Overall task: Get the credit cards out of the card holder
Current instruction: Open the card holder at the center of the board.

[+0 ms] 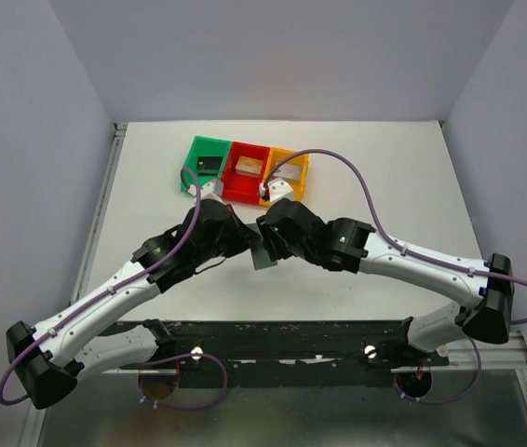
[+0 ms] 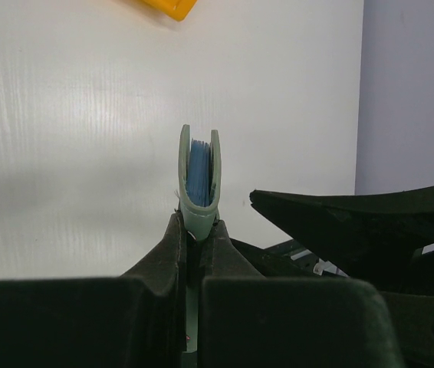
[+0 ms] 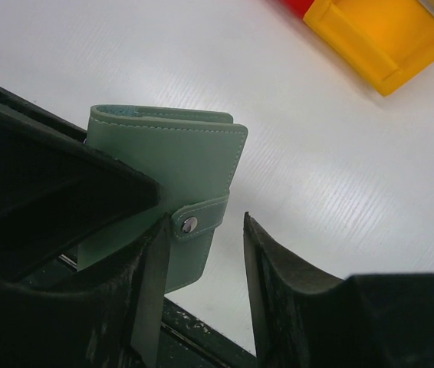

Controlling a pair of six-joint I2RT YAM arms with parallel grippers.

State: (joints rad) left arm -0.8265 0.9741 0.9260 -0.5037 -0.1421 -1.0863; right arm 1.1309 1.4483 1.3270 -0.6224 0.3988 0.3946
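My left gripper (image 2: 196, 230) was clamped on the lower edge of the small flat grey-green folding card holder (image 2: 199, 180). This grip kept the holder upright on edge, clear of the white tabletop (image 2: 64, 138). I judged that this presented the fastened side to my other arm.

My right gripper (image 3: 205, 230) stood with its jaws apart, one on each side of the short closing tab (image 3: 209, 211). The inner finger lay close beside the round metal snap (image 3: 190, 224). The outer finger stood off from the edge of the holder with a gap between them. Nothing was gripped on that side. I judged the purpose of this position to be taking the tab and pulling the snap free, since the holder must open before anything can come out.

The holder was closed. Its two covers were folded together, with pale stitching along the edges, and the tab was wrapped over the open side and fastened. Seen edge-on from the left wrist, the covers curved up from the spine with pale blue inner pockets (image 2: 198, 172) packed between them. The credit cards were not visible, and I could not tell how many sat inside.

The orange-yellow plastic bin (image 3: 386, 38) lay well apart on the tabletop, beyond the holder.
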